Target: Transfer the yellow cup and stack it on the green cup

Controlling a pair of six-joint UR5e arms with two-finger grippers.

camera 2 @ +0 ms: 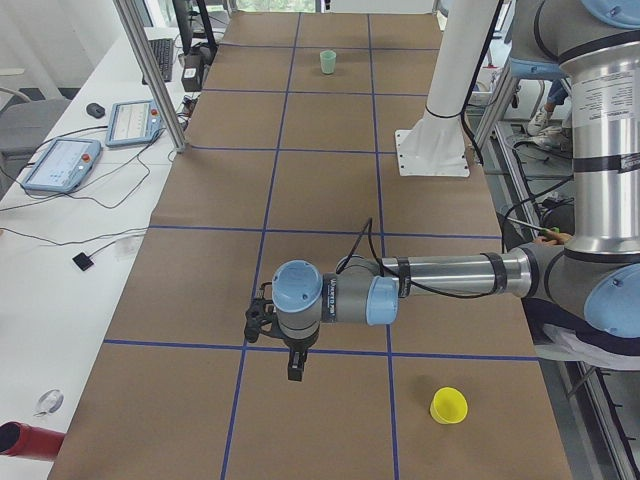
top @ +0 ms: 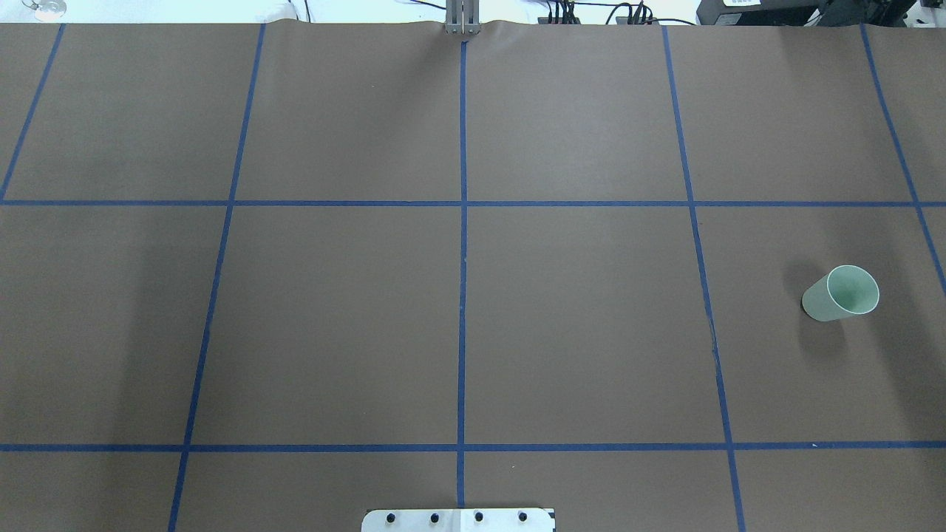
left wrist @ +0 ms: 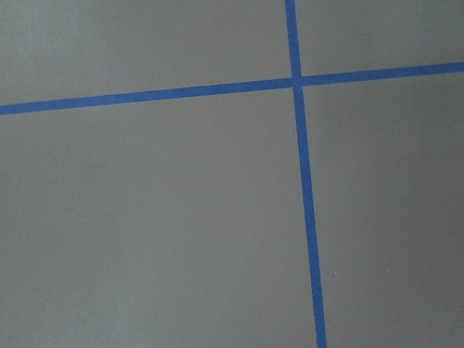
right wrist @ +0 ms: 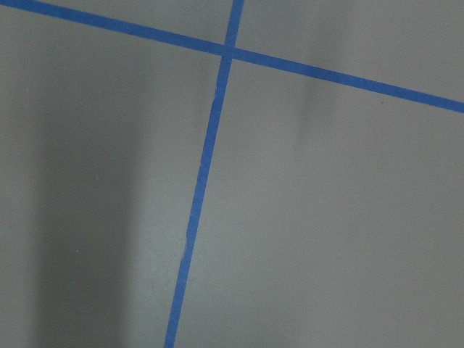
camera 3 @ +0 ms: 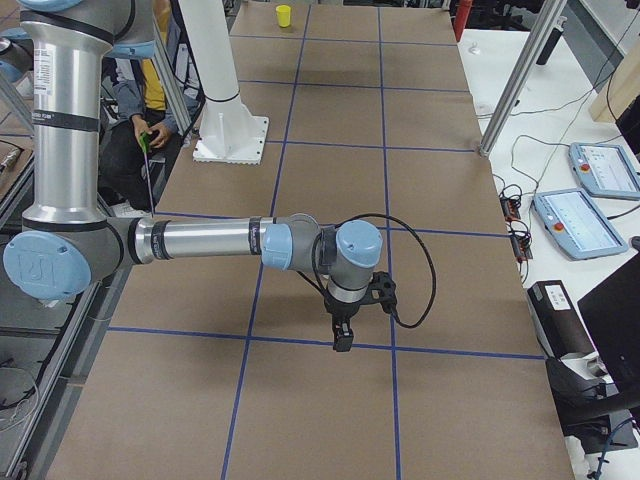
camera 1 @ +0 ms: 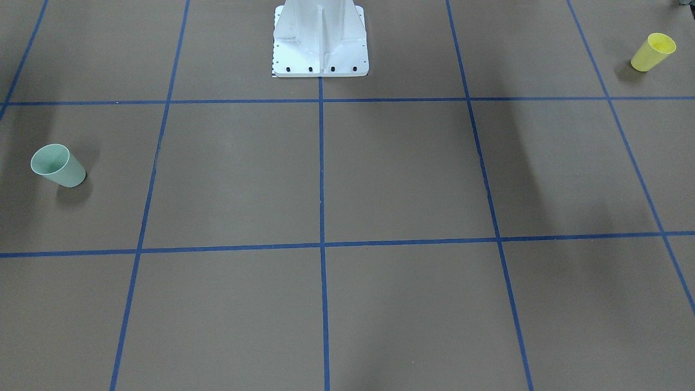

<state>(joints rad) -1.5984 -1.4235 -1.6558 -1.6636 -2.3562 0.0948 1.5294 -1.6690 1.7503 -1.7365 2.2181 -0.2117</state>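
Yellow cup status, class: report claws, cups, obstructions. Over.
Left claw and right claw clear of cups, grip state unclear. Yellow cup upright, robot's left end. Green cup upright, right end, unstacked. Nothing seen between them.

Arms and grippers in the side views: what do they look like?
The left arm and right arm are silver tubes with light-blue joint caps. A black cable loops at each wrist, by the black left gripper and right gripper.

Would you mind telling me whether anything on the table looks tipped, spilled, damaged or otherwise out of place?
Nothing stands out. The yellow cup and the green cup both stand upright, mouths up, at opposite ends of the table, with no visible spill or damage.
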